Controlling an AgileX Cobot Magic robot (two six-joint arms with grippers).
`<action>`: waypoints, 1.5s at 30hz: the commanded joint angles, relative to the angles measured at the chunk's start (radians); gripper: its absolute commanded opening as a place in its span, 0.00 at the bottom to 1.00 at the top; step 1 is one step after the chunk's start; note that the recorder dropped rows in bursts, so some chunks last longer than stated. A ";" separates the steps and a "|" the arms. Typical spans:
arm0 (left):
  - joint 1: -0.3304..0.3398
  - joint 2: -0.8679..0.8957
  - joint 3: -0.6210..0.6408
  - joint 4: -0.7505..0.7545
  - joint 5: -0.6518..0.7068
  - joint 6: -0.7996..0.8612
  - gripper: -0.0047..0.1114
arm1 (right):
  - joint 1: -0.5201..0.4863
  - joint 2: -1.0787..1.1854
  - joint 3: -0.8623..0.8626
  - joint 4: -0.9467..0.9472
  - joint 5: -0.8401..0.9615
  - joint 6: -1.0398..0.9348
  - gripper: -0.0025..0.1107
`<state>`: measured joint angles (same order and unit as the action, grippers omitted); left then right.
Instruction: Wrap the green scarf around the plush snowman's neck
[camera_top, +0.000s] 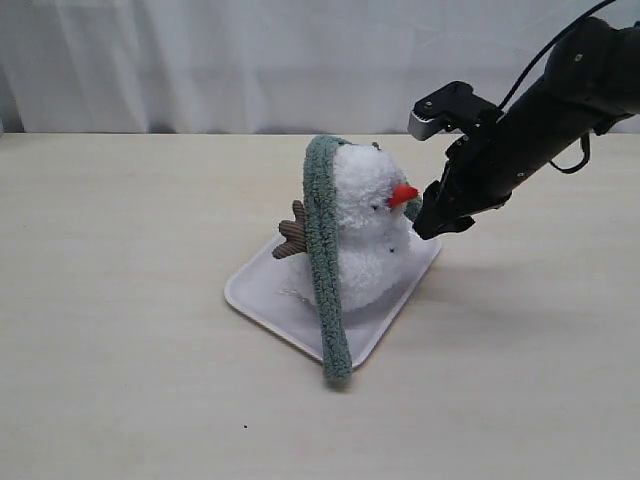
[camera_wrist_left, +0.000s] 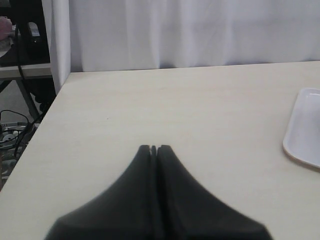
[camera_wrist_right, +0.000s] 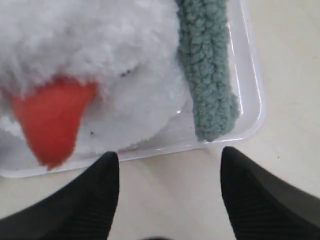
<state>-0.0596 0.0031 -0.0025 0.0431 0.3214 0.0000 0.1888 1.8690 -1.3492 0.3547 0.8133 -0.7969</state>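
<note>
A: Exterior view?
B: Snowman (camera_top: 365, 230) stands on tray (camera_top: 260, 290); scarf (camera_top: 325, 270) drapes over its head, one end on desk (camera_top: 120, 300). Right claw (camera_top: 432, 222) beside nose (camera_top: 402, 195).
A: Left wrist view?
B: Left claw (camera_wrist_left: 154, 149) closed, empty.
A: Right wrist view?
B: Right claw open, empty, facing tray.

Pale wooden table (camera_top: 120, 300) before white curtain (camera_top: 250, 60).

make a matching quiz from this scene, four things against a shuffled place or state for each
1 green scarf
2 plush snowman
3 left hand
4 right hand

a open, beside the orange nose
b shut, over the table
c sitting on the white tray
d draped over the toy's head

Pairs: 1-d, 2-c, 3-b, 4-a
</note>
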 joint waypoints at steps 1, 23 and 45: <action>0.000 -0.003 0.003 -0.002 -0.013 0.005 0.04 | -0.002 -0.075 0.000 -0.011 -0.024 0.003 0.53; 0.000 -0.003 0.003 -0.002 -0.013 0.005 0.04 | 0.173 -0.173 0.000 -0.102 -0.099 0.184 0.60; 0.000 -0.003 0.003 -0.002 -0.013 0.005 0.04 | 0.175 -0.004 0.000 0.184 -0.206 0.109 0.47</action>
<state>-0.0596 0.0031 -0.0025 0.0431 0.3214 0.0069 0.3623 1.8577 -1.3492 0.4758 0.6066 -0.6852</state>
